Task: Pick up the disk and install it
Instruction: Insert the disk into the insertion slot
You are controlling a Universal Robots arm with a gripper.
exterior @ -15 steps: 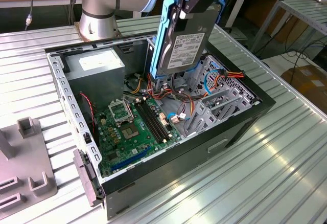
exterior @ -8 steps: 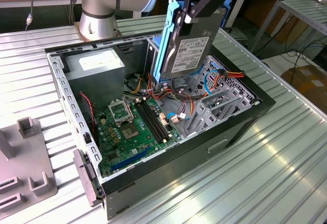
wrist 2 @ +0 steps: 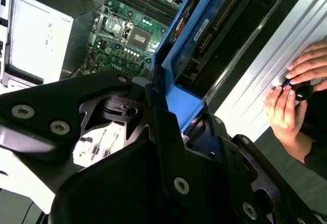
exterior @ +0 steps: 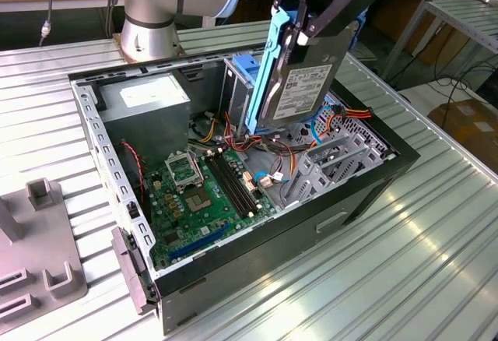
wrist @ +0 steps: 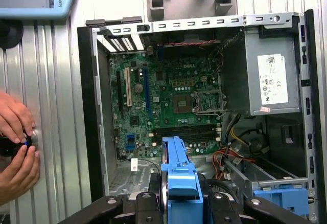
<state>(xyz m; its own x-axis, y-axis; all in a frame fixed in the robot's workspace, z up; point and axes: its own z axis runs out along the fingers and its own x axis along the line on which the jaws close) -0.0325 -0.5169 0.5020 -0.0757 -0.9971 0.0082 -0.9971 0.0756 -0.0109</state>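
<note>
Black gripper (exterior: 302,33), jaws clenched on flat dark-grey metal disk (exterior: 299,88) with blue rails, held tilted at 1 o'clock from green motherboard (exterior: 204,195).

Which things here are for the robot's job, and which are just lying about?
For the job: the disk, held over the open computer case; the gripper, shut on it.

Just lying about: the power supply box and motherboard inside the case; the grey block on the table; a person's hands on the table.
</note>
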